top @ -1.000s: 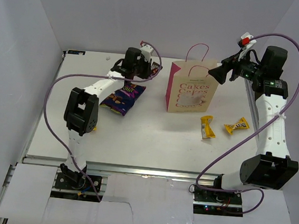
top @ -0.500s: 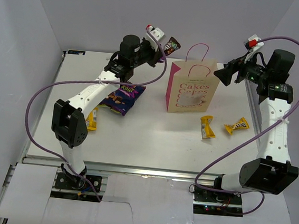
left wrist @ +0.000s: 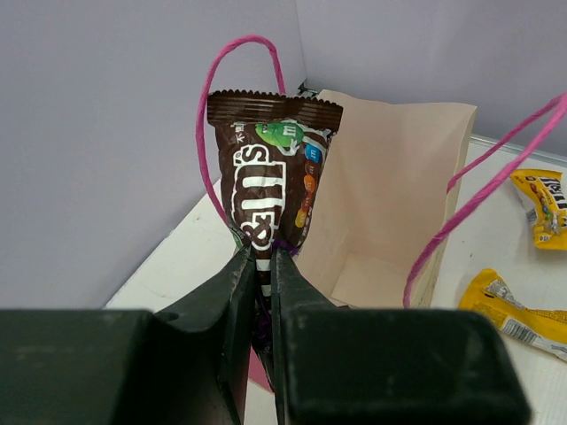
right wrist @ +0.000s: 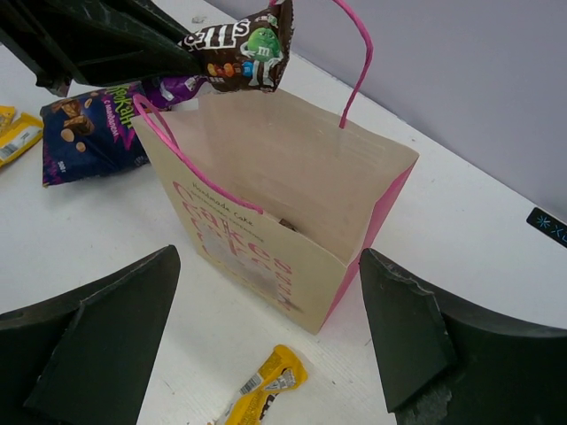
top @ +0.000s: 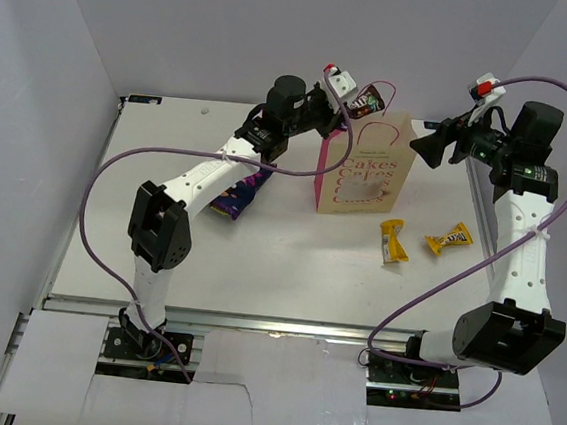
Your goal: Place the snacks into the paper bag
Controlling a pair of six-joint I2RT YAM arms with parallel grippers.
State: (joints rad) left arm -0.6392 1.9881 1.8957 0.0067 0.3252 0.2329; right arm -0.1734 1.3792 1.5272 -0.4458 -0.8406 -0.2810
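Pinching the small dark brown candy packet [left wrist: 275, 173] by one end, the left claw [left wrist: 263, 257] is holding it above the rim of the upright tan paper bag [top: 367, 175] by the far edge of the desk [top: 259, 260], risking a snag on the thin pink handle [left wrist: 239, 53] or a drop outside, while the right claw [top: 428, 146] is hanging spread.

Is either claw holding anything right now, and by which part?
The left claw pinches a dark brown candy packet by one narrow end, just above the paper bag's rim. The right claw is open and holds nothing.
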